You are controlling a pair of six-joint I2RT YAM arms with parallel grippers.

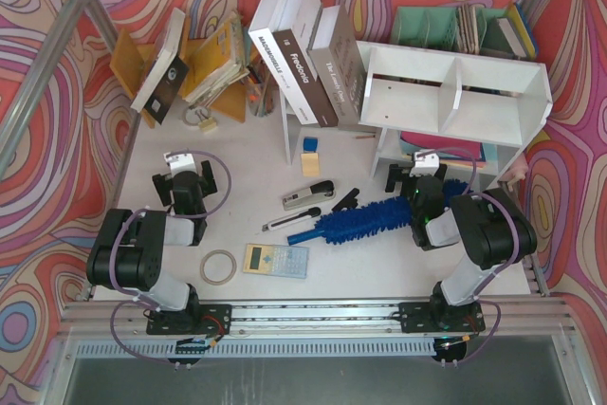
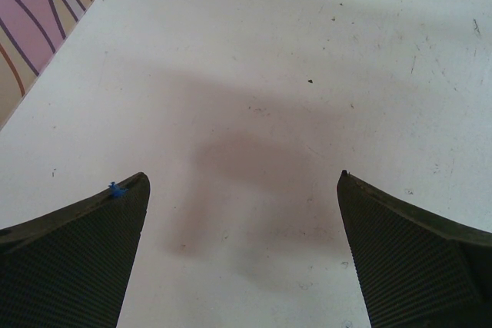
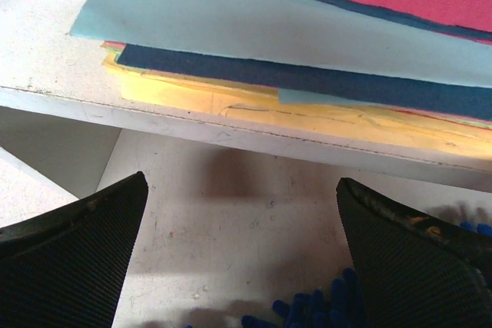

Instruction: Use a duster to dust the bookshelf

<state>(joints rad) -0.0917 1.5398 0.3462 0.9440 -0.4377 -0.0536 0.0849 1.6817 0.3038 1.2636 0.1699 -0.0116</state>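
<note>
The left gripper (image 2: 242, 182), jaws wide apart and holding nothing, hangs over the bare white table (image 2: 254, 51). The right gripper (image 3: 242, 186), equally open and empty, is poised above the fluffy end of the duster (image 1: 365, 220), which lies flat on the table before the bookshelf (image 1: 455, 82). The shelf's lower board carries coloured paper sheets (image 3: 307, 74).

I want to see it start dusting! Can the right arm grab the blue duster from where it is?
Probably yes. The right gripper is open and hangs just above the duster, at its fluffy head, with nothing between them. The slim handle lies farther off to its left.
</note>
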